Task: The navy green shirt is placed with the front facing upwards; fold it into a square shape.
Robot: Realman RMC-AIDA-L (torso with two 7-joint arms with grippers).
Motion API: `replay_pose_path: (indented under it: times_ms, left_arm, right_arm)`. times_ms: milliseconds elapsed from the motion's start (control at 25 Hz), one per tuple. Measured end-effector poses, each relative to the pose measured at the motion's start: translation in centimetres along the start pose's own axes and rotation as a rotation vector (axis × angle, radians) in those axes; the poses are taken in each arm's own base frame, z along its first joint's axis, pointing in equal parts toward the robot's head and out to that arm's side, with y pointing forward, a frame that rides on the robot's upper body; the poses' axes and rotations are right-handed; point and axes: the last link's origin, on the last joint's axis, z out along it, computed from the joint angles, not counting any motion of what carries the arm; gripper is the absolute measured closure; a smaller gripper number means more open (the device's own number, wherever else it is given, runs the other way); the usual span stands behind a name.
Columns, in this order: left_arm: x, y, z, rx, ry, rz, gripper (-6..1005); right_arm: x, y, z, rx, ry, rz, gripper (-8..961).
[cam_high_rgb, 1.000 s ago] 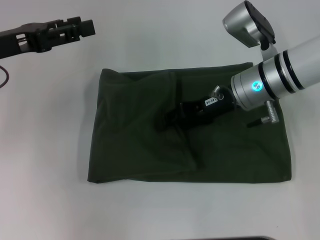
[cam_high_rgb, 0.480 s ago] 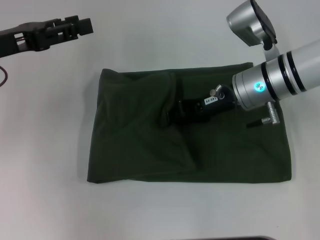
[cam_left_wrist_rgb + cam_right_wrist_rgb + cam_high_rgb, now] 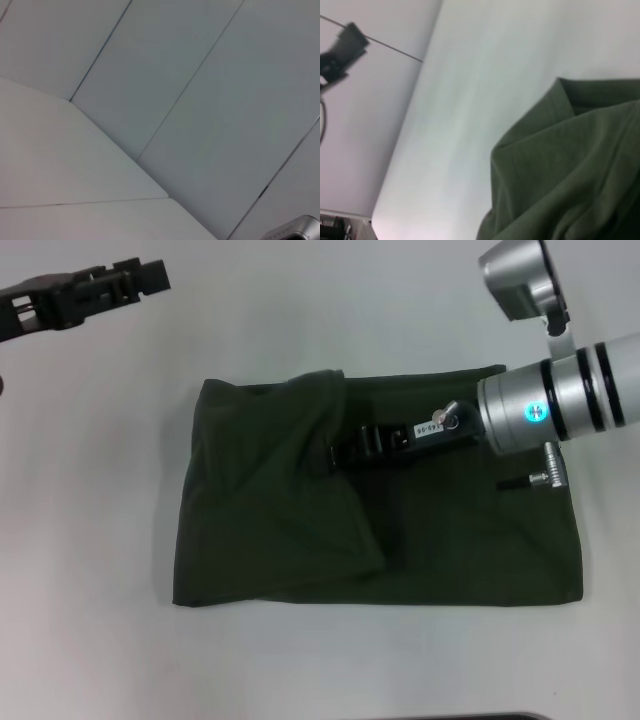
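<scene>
Fabric of the navy green shirt (image 3: 280,530) hides the right gripper (image 3: 340,455) fingertips; grip unclear; left gripper (image 3: 140,278) parked.

Lab-like: bare white table (image 3: 90,540), panelled wall (image 3: 200,100)

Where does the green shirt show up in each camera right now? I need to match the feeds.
Head view: the navy green shirt lies mid-table, under the right gripper.
Left wrist view: not in it.
Right wrist view: shirt fills the lower right corner.
Shared landmark: the left gripper, also in the right wrist view.
</scene>
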Motion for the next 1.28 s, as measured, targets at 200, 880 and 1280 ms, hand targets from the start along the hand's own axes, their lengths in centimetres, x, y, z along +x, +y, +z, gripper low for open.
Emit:
replay_pose_path:
  times_ms: [200, 880, 1280]
  left_arm:
    - [0.0, -0.1, -0.2, 0.005, 0.008, -0.006, 312]
    - [0.1, -0.3, -0.5, 0.015, 0.02, -0.014, 313]
    - [0.0, -0.2, -0.5, 0.014, 0.02, -0.018, 313]
  right_arm:
    - [-0.4, 0.5, -1.5, -0.042, -0.064, -0.043, 888]
    - [0.9, 0.8, -7.3, -0.158, -0.217, -0.091, 885]
    - [3.8, -0.8, -11.4, -0.139, -0.346, -0.053, 883]
